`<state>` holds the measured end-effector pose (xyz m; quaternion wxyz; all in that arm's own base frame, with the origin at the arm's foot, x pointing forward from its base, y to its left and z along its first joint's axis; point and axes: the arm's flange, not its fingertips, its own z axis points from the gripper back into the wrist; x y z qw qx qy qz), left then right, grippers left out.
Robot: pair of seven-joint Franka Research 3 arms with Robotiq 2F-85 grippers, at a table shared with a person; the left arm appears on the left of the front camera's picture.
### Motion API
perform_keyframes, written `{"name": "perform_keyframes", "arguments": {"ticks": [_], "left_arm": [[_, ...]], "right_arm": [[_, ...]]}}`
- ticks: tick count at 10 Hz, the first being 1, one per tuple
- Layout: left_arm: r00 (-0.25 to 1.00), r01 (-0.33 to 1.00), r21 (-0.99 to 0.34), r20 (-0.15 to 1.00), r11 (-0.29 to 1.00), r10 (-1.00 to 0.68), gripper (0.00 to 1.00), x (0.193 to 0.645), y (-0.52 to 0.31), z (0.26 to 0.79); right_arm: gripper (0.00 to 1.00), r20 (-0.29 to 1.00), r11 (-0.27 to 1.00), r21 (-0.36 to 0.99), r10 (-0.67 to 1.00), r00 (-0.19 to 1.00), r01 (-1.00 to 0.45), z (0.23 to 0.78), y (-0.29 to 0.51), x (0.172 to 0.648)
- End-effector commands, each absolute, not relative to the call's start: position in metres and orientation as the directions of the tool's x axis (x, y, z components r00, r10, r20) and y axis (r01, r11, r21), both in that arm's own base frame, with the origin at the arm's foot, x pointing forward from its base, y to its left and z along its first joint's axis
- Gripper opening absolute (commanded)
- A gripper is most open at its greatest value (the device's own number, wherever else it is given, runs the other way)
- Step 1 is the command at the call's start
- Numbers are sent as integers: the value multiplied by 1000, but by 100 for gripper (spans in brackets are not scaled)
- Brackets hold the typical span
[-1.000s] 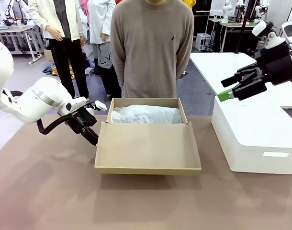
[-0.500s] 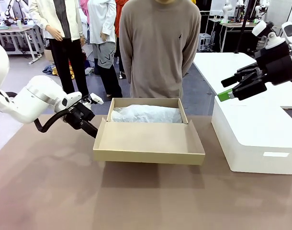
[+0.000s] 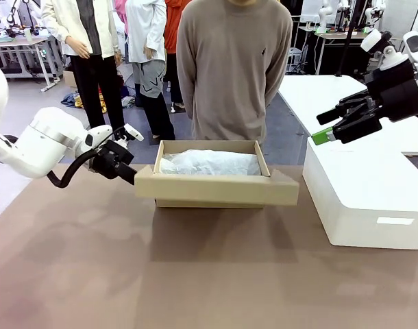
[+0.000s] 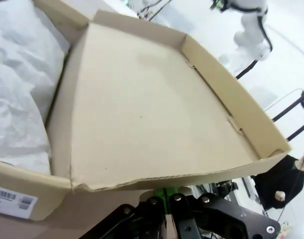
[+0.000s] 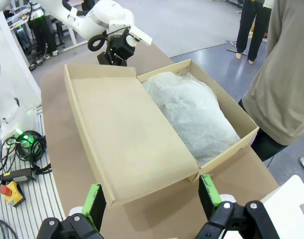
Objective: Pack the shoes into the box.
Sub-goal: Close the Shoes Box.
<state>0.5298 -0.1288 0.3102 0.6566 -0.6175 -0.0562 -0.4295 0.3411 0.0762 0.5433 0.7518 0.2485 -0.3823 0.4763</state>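
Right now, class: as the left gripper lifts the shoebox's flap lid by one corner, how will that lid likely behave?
The flap lid is thin cardboard with a ragged edge, so it will probably flex under the left gripper. It looks light and likely swings on its hinge to the box. Held at one corner, it may twist.

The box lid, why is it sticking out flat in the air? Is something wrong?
Not broken. The left tool grips the lid by its edge, holding it level over the table. White tissue paper fills the box.
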Motion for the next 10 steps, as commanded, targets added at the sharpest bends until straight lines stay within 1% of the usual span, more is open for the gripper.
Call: {"name": "perform_keyframes", "arguments": {"ticks": [1, 4, 6, 7, 10], "left_arm": [[680, 607, -783, 600, -135, -421, 0, 530, -127, 325], [696, 641, -763, 623, -83, -357, 0, 528, -124, 341], [672, 712, -702, 668, 30, -319, 0, 531, -119, 360], [655, 739, -668, 679, 91, -331, 0, 533, -118, 371], [632, 772, -598, 693, 214, -347, 0, 544, -108, 396]], "right_arm": [[100, 829, 406, -10, 515, 219, -914, 541, 77, 344], [100, 829, 406, -10, 515, 219, -914, 541, 77, 344], [100, 829, 406, -10, 515, 219, -914, 541, 77, 344], [100, 829, 406, -10, 515, 219, -914, 541, 77, 344], [100, 829, 406, -10, 515, 219, -914, 541, 77, 344]]}}
